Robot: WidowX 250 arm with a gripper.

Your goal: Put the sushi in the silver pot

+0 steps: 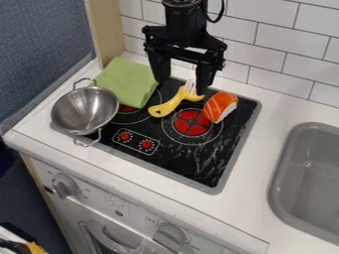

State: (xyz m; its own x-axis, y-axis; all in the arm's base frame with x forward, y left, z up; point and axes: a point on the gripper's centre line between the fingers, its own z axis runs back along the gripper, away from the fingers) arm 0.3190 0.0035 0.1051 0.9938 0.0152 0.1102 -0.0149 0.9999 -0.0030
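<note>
At the top of the camera view the black gripper [180, 85] hangs over the back of the stove, its two fingers spread wide apart with nothing held between them. The orange and white sushi [220, 106] lies on the right rear burner area, to the right of and a little below the gripper's right fingertip. On the left side stands the silver pot [84, 110], a round metal bowl with two wire handles, over the stove's left edge; its inside shows bare metal.
A yellow-handled fork [173, 101] lies on the black stovetop [198, 163], left of the sushi. Behind the pot is a folded green cloth [126, 82]. A grey sink [311, 173] is at the right, and a tiled wall [285, 44] rises behind.
</note>
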